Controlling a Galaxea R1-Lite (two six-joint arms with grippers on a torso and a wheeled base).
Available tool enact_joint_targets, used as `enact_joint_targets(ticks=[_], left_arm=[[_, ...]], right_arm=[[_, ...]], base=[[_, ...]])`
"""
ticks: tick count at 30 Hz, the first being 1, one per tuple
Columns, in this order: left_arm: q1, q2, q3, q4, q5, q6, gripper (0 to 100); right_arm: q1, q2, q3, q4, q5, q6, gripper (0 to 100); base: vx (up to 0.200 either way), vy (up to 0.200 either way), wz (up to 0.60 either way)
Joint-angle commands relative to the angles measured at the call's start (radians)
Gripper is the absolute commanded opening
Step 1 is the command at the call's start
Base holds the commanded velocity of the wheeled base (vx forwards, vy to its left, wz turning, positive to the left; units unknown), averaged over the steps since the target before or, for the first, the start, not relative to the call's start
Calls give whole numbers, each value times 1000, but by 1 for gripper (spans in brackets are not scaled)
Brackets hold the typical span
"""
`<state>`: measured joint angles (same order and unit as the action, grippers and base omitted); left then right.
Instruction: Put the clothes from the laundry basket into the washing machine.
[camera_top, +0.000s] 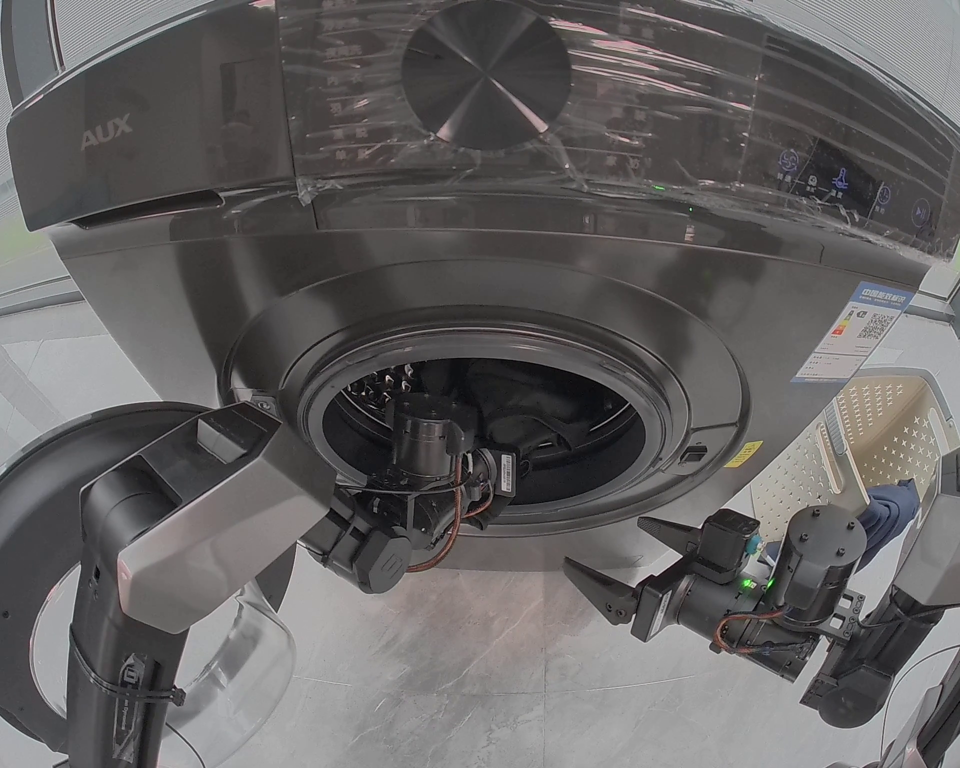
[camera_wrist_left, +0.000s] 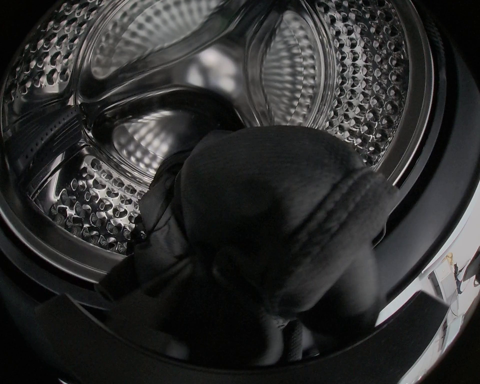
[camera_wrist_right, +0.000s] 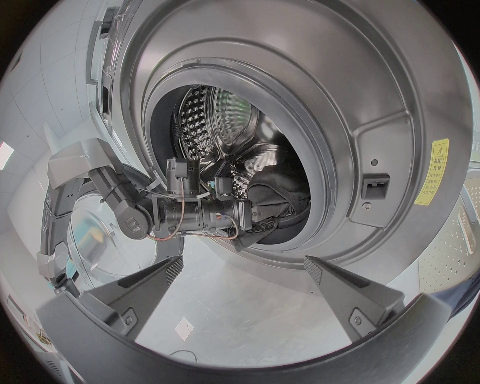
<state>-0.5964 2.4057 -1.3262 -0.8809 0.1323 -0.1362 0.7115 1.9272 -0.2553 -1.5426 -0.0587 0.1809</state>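
The left gripper (camera_wrist_right: 260, 217) sits at the lower rim of the washing machine (camera_top: 600, 290) opening. A black garment (camera_wrist_left: 280, 210) bunches over it, partly inside the drum (camera_wrist_left: 150, 75) — whether it grips cannot be told. The right gripper (camera_top: 610, 545) hangs below the opening, jaws apart and empty. The laundry basket (camera_top: 880, 430), at the machine's right, holds a blue garment (camera_top: 890, 510); the door (camera_top: 40, 560) stands open at the left.

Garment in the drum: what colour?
The garment is plain black, best seen in the left wrist view.

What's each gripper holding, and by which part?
Right gripper: nothing, open. Left gripper is buried in the black garment at the drum mouth; whether it grips it, and where, cannot be told.
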Motion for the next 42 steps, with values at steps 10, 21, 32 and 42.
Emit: enact_joint_targets(ticks=[10,21,32,42], left_arm=[[27,82,-271,-17,59,-54,0],[47,139,-507,-112,95,-43,0],[36,153,-455,-115,101,-42,100],[12,105,-206,-52,52,-13,100]], right_arm=[[-1,-5,-36,-1,0,0,100],[-1,-8,-35,-1,-1,0,100],[-3,-5,-33,-1,-1,2,100],[2,-4,-35,-1,-1,0,100]], base=[[0,0,0],[0,0,0],[0,0,0],[0,0,0]])
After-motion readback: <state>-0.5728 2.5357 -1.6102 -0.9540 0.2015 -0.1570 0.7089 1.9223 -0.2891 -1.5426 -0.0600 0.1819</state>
